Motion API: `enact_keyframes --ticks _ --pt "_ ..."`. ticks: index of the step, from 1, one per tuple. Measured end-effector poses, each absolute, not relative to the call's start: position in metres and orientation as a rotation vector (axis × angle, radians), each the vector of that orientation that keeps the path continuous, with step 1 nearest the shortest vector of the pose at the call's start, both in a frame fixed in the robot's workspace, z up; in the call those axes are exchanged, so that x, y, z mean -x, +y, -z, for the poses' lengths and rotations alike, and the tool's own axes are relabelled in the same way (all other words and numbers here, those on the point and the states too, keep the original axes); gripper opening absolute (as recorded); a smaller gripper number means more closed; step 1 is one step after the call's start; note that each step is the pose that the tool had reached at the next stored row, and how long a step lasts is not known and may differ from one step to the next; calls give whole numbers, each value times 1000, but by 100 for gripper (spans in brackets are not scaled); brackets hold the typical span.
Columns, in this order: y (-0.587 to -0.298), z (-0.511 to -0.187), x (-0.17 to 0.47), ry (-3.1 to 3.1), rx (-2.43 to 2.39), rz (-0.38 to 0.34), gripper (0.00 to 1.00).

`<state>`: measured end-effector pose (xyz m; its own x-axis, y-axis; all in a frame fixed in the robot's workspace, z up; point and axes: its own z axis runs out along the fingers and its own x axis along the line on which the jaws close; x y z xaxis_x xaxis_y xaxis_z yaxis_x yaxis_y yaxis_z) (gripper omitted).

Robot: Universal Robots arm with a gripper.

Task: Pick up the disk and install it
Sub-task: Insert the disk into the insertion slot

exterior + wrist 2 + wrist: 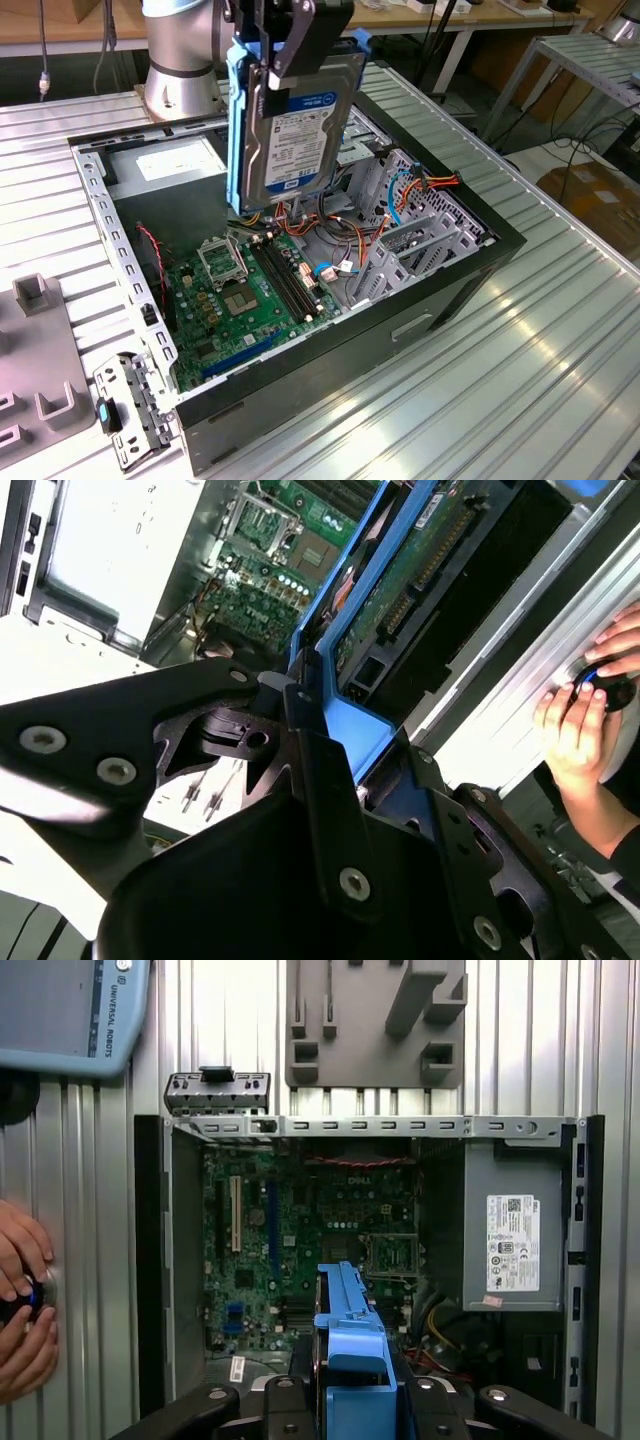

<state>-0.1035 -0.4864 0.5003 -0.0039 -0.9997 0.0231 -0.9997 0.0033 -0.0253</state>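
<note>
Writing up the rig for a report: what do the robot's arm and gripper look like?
The arm is a smooth silver-grey cylinder on a round metal flange. The gripper is matte black: flat, angular linkage plates pinned with silver screws, seen close in both wrist views.

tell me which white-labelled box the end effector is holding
The disk, dark with blue side rails, held on edge above the case; the grey power supply sits inside it.
</note>
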Motion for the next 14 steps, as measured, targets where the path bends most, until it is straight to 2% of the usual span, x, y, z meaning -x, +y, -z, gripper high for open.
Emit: enact_keyframes --ticks 9,14 --pt "-491 -500 68 2224 2216 54 37" --pt "-502 -499 65 2224 2216 54 37"
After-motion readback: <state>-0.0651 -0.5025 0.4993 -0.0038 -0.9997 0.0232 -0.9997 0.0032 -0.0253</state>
